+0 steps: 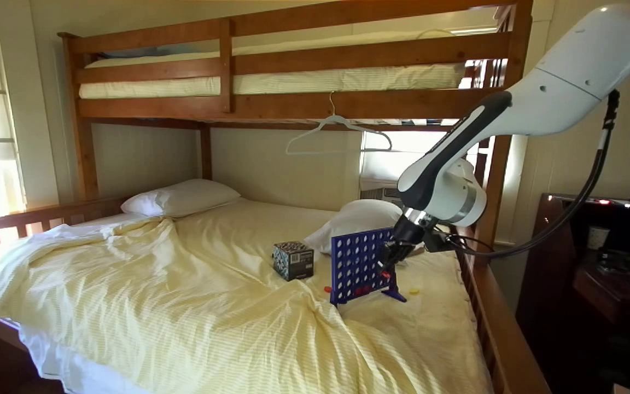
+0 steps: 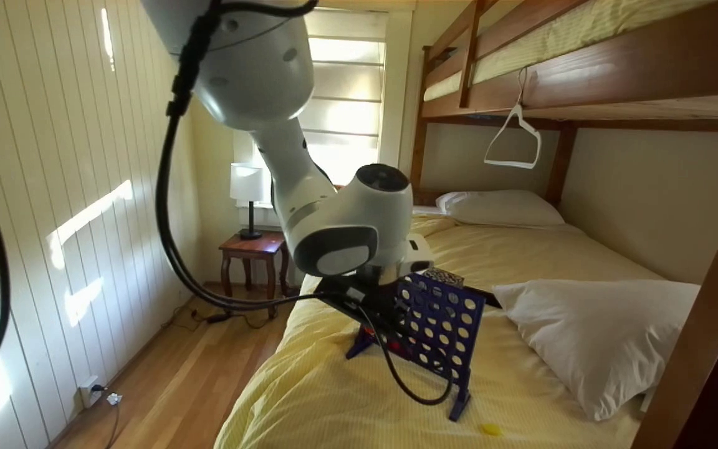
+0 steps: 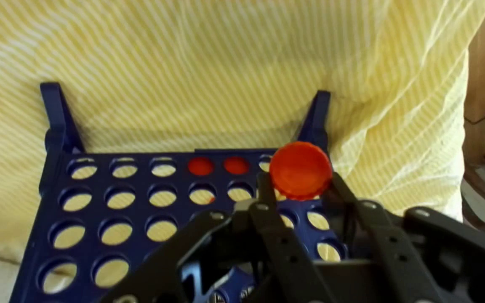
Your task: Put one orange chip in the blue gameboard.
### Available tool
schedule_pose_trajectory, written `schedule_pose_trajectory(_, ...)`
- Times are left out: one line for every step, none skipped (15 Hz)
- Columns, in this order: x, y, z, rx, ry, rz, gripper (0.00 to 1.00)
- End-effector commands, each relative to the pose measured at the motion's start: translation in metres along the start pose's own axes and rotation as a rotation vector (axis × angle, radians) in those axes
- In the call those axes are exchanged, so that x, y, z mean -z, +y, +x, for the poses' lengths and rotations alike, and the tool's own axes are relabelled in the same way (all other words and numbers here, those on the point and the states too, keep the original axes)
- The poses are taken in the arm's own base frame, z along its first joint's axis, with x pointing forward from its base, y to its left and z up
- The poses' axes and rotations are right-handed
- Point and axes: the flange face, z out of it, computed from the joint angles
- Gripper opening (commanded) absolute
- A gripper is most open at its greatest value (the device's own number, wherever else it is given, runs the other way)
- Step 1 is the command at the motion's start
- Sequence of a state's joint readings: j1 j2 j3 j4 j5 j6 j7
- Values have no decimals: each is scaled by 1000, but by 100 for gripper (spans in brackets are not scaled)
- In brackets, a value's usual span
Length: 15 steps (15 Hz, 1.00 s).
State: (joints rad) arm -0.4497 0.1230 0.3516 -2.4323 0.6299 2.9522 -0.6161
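Observation:
The orange chip is held between the two fingertips of my gripper in the wrist view, its round face toward the camera. In an exterior view the gripper and the chip are in front of the right part of the blue gameboard, below its top edge. The gameboard stands upright on the bed and also shows in the wrist view. Two red discs sit side by side in its bottom row. In an exterior view my arm hides the fingertips and part of the gameboard.
A loose orange chip lies on the bed past the gameboard's left end. A yellow chip lies near its right foot. A dark patterned cube and a white pillow are behind. A wooden bed rail runs along the right.

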Motion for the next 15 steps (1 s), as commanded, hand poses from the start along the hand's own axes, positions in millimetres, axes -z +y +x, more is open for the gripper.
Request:
schedule_pose_trajectory(45, -26, 0, -1, 155, -63, 9)
schedule_pose_trajectory(55, -33, 6, -12, 213, -83, 9)
schedule_pose_trajectory(65, -39, 12, -25, 269, -103, 9)
schedule_pose_trajectory(73, -45, 19, -33, 328, -126, 9)
schedule_pose_trajectory(81, -50, 25, -37, 373, -143, 9)
schedule_pose_trajectory(86, -54, 31, -43, 413, -158, 9)
schedule_pose_trajectory(88, -56, 35, -39, 440, -171, 9)
schedule_pose_trajectory(90, -57, 38, -36, 466, -168, 9)
schedule_pose_trajectory(90, -55, 42, -42, 480, -185, 9)
schedule_pose_trajectory(88, -56, 38, -30, 447, -169, 9)
schedule_pose_trajectory(88, -56, 39, -31, 451, -171, 34)
schedule_pose_trajectory(88, -56, 38, -31, 450, -171, 34)
schedule_pose_trajectory(88, -56, 38, -31, 450, -170, 34)
schedule_pose_trajectory(87, -56, 38, -31, 449, -170, 34)
schedule_pose_trajectory(87, -55, 38, -32, 449, -171, 34)
